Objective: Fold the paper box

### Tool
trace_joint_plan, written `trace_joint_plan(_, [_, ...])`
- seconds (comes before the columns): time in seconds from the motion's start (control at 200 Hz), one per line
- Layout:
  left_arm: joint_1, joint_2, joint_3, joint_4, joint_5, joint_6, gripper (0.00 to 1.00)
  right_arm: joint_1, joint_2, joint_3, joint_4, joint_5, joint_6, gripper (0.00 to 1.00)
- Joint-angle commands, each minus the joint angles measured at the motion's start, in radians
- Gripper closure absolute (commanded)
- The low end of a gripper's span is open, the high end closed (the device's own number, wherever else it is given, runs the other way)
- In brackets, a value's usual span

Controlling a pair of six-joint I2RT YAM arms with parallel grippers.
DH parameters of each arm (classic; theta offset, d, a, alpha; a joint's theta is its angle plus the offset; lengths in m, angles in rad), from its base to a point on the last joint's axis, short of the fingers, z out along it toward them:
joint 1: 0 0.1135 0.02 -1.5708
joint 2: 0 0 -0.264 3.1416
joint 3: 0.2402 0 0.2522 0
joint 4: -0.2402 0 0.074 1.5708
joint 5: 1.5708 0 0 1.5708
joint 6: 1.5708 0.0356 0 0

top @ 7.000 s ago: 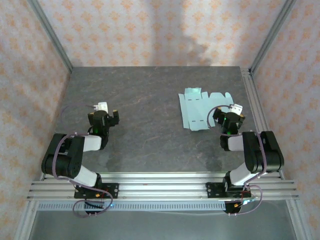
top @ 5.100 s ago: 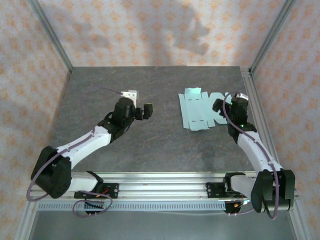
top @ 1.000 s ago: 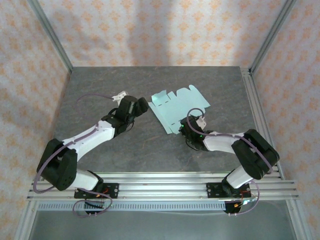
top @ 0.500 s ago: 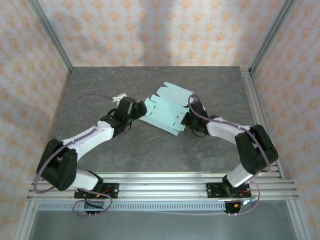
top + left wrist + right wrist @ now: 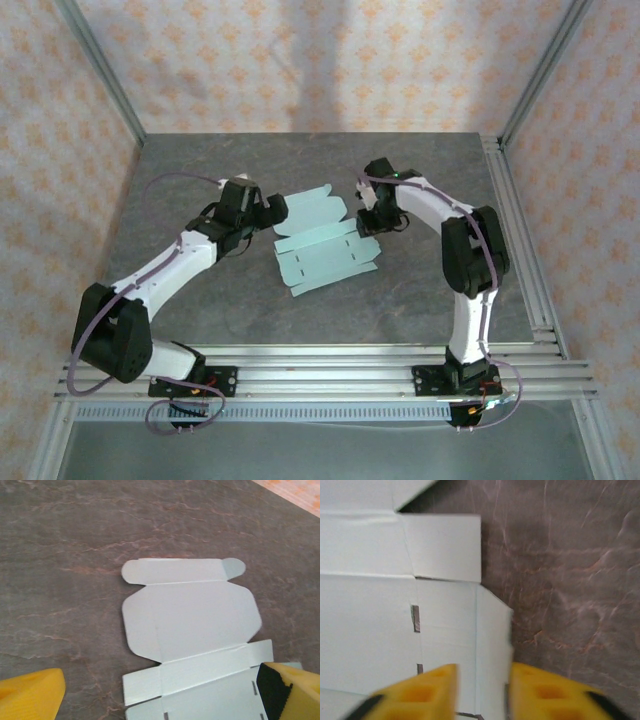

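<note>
Looking down from the top cam, the box (image 5: 325,255) is a flat, unfolded sheet lying mid-bench (image 5: 200,170), right between the two hands. Its long axis runs roughly from 8 o'clock to 2 o'clock. The left hand (image 5: 272,212) sits just off the sheet's 10 o'clock corner, so the box is at about 4 o'clock from it. The right hand (image 5: 372,218) is at the 2 o'clock end, with the box at about 8 o'clock from it. Both look about equally near, honestly.

Left wrist cam: fingers (image 5: 30,692) spread as wide as they go, nothing in them. The rounded-tab flap lies ahead at 12 o'clock. One finger overlaps a panel corner at 4 o'clock, but I can't tell if it touches.

Right wrist cam: fingers (image 5: 420,695) partly apart, hovering over the sheet's side flap, whose edge runs down into the gap. No pinch on the card that I can see, so I'd call it empty.

My guess is the next fold goes along a long crease, and either hand only has to reach in toward the sheet's middle.
</note>
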Motion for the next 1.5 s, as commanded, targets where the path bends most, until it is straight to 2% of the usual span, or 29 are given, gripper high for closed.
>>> trace_joint_plan(0.0, [0.003, 0.027, 0.033, -0.053, 0.069, 0.035, 0.0, -0.002, -0.058, 0.039, -0.091, 0.043, -0.04, 0.34])
trace_joint_plan(0.075, [0.003, 0.041, 0.037, -0.042, 0.088, 0.029, 0.0, -0.002, -0.155, -0.05, 0.011, 0.064, 0.061, 0.25])
trace_joint_plan(0.145, [0.003, 0.059, 0.039, -0.029, 0.105, 0.029, 0.0, -0.002, -0.281, -0.19, 0.155, 0.103, 0.202, 0.22])
trace_joint_plan(0.165, [0.002, 0.064, 0.04, -0.024, 0.108, 0.03, 0.0, -0.002, -0.319, -0.235, 0.194, 0.104, 0.237, 0.17])
trace_joint_plan(0.2, [0.001, 0.073, 0.044, -0.017, 0.114, 0.033, 0.0, -0.002, -0.382, -0.306, 0.253, 0.105, 0.312, 0.14])
trace_joint_plan(0.285, [0.001, 0.099, 0.057, -0.009, 0.128, 0.048, 0.0, 0.007, -0.515, -0.452, 0.357, 0.123, 0.476, 0.12])
trace_joint_plan(0.415, [0.002, 0.144, 0.093, -0.016, 0.157, 0.094, 0.0, 0.039, -0.668, -0.616, 0.425, 0.168, 0.69, 0.08])
trace_joint_plan(0.551, [0.003, 0.151, 0.074, 0.021, 0.206, 0.128, 0.0, 0.102, -0.824, -0.799, 0.566, 0.202, 0.991, 0.08])
trace_joint_plan(0.671, [0.003, 0.136, 0.049, 0.033, 0.2, 0.146, 0.0, 0.181, -0.923, -0.948, 0.677, 0.29, 1.264, 0.14])
trace_joint_plan(0.776, [0.003, 0.128, 0.035, 0.036, 0.195, 0.15, 0.0, 0.241, -0.935, -1.006, 0.709, 0.352, 1.407, 0.19])
trace_joint_plan(0.861, [0.003, 0.128, 0.035, 0.032, 0.201, 0.154, 0.0, 0.28, -0.908, -1.036, 0.775, 0.371, 1.471, 0.25])
trace_joint_plan(1.001, [0.003, 0.115, 0.03, 0.03, 0.199, 0.16, 0.0, 0.312, -0.808, -1.045, 0.877, 0.341, 1.513, 0.31])
trace_joint_plan(1.166, [0.003, 0.094, 0.018, 0.023, 0.188, 0.162, 0.0, 0.353, -0.632, -1.041, 1.023, 0.305, 1.577, 0.4])
trace_joint_plan(1.281, [0.003, 0.066, -0.005, 0.018, 0.176, 0.164, 0.0, 0.359, -0.55, -1.029, 1.088, 0.286, 1.583, 0.52])
trace_joint_plan(1.351, [0.004, 0.05, -0.018, 0.013, 0.166, 0.166, 0.0, 0.358, -0.514, -1.022, 1.092, 0.293, 1.577, 0.66])
trace_joint_plan(1.491, [0.003, 0.021, -0.04, 0.006, 0.156, 0.169, 0.0, 0.358, -0.464, -1.016, 1.099, 0.285, 1.571, 0.87])
